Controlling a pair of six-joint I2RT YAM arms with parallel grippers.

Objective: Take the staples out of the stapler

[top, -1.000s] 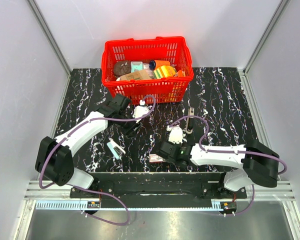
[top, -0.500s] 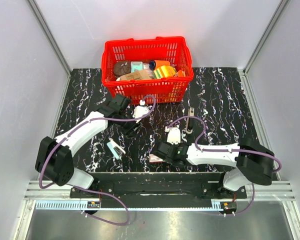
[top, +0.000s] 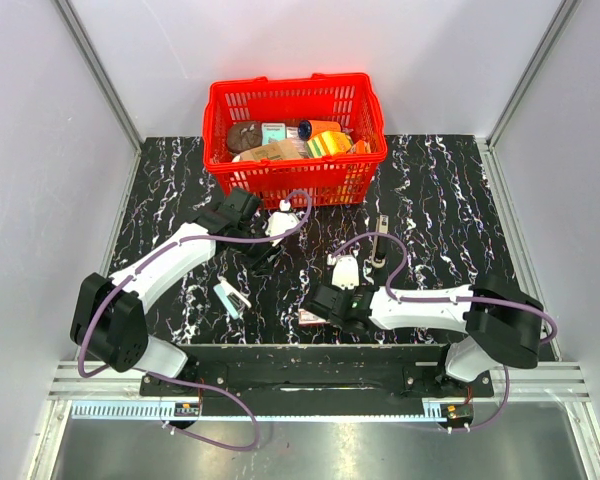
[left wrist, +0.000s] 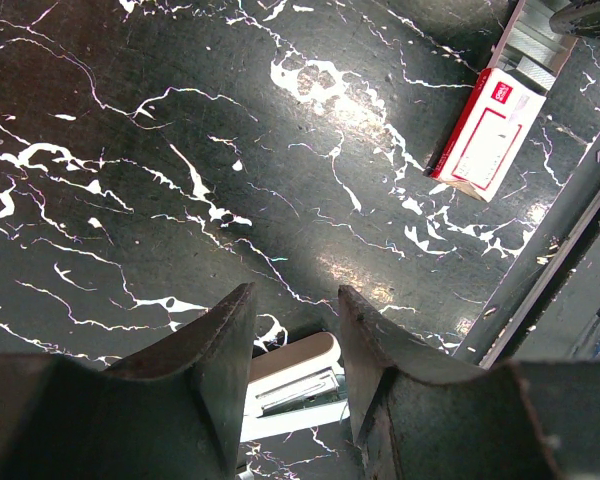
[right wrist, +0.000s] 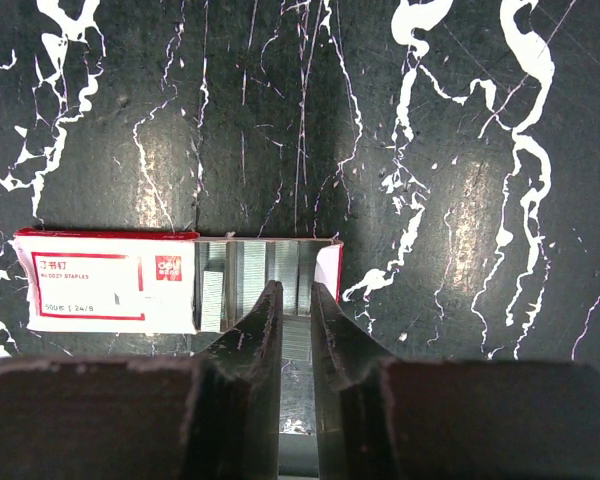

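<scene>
The small stapler [top: 231,297] lies on the black marbled table [top: 440,200], near its front edge on my left side. From above it shows a light teal body with a white part along one side. In my left wrist camera, the stapler [left wrist: 295,385] shows a rounded white end and a silvery metal channel; the pincer's left jaw hides the rest.

My left pincer [top: 261,260] hangs above the table with its jaws spread and nothing between them. The stapler sits apart from it, back toward my base. Seen from the wrist, it appears low in the gap of the left pincer [left wrist: 295,295], untouched.

My right pincer [top: 320,305] sits well to the right of the stapler, over the white-and-red staple box [top: 310,317]. In the right wrist view, the right pincer [right wrist: 293,290] has its jaws drawn to a thin slit above the open end of the staple box [right wrist: 105,295], where rows of silvery staples [right wrist: 242,275] lie. I cannot tell whether it pinches any of them.

On the table: two staplers, one staple box [left wrist: 492,135] and one red basket [top: 295,182] at the far side.
</scene>
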